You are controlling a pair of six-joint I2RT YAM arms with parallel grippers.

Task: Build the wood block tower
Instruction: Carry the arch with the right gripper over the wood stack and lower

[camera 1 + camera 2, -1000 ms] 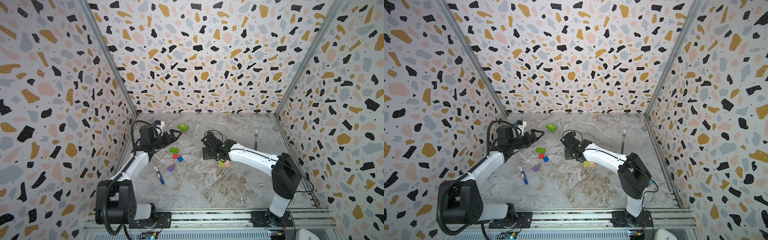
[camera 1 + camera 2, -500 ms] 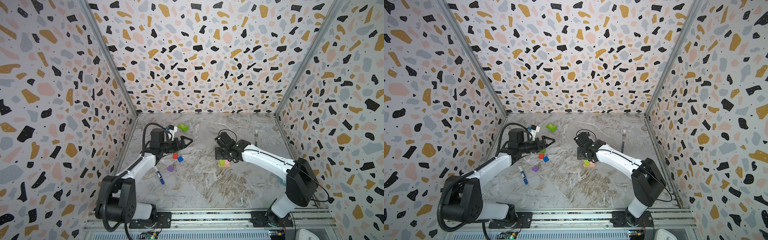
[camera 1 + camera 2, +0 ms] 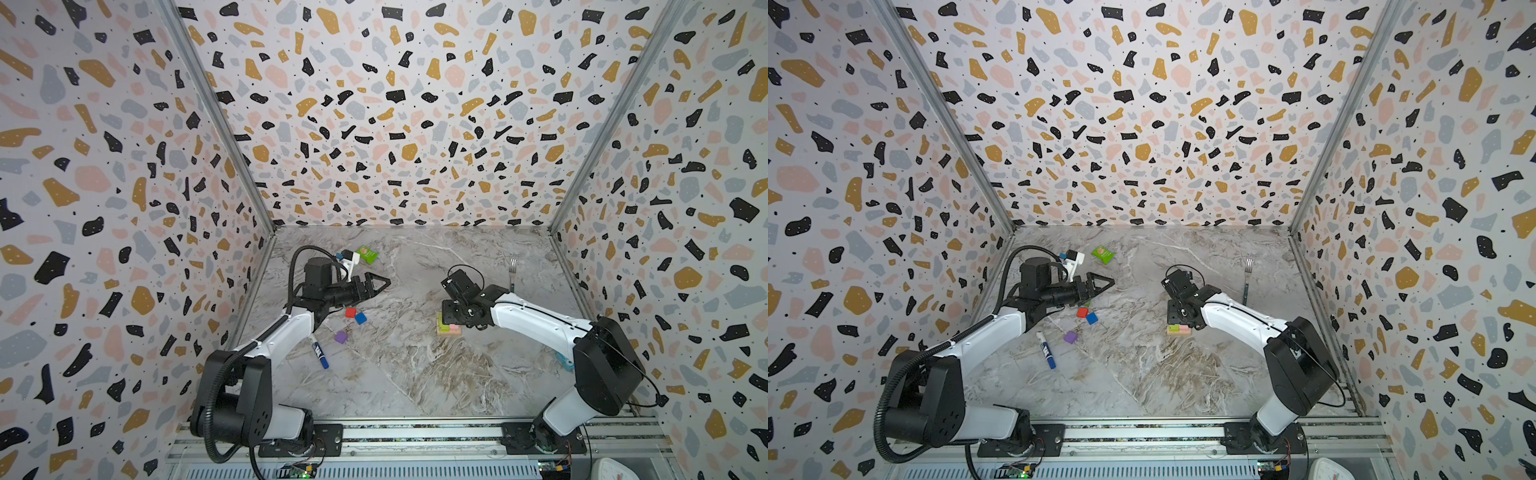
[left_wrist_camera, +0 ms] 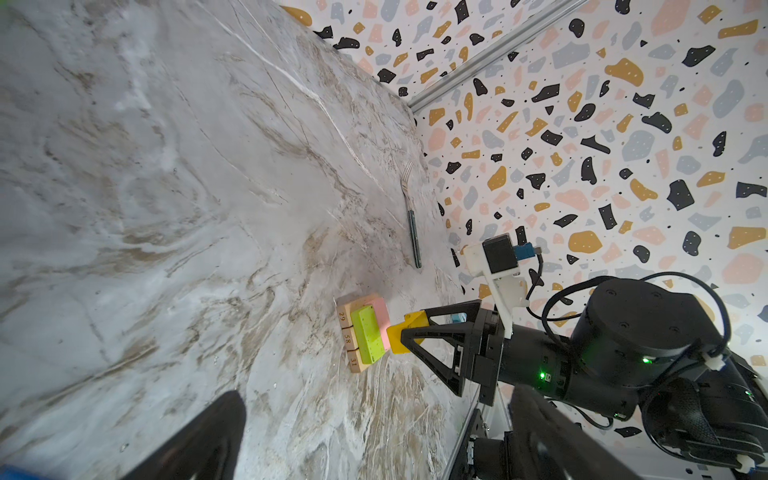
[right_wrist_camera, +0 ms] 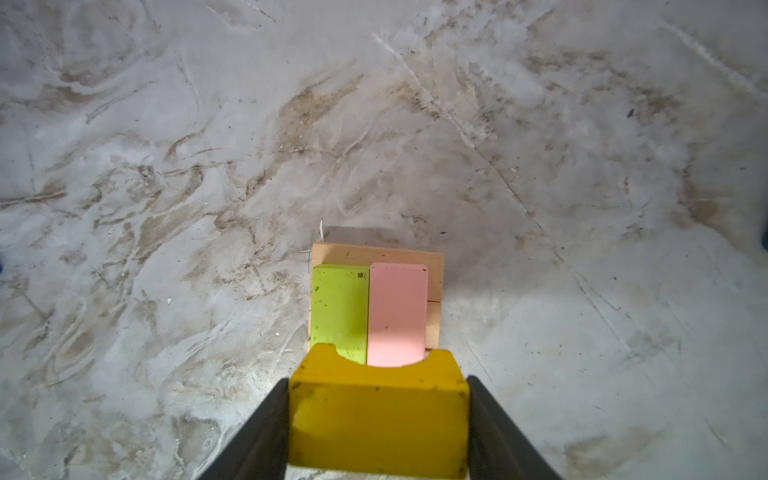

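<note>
Your right fingers (image 5: pixel 262 428) are clamping the yellow notched arch (image 5: pixel 378 419) by its two ends, its notch facing the tower (image 3: pixel 448 330). The right gripper (image 5: pixel 377 380) is hovering it at the tower's near end; you cannot tell whether it is touching. In the tower, a lime bar (image 5: pixel 338 311) and a pink bar (image 5: pixel 397 311) are lying side by side across the tan bars (image 5: pixel 376 253). Well apart from the tower, toward your left arm, the red cube (image 3: pixel 350 312), blue cube (image 3: pixel 360 318) and purple cube (image 3: pixel 340 337) are sitting loose. Above them your left gripper (image 3: pixel 382 282) is hanging wide open and empty. A marker (image 3: pixel 318 352) is lying farther from the tower than the cubes.
</note>
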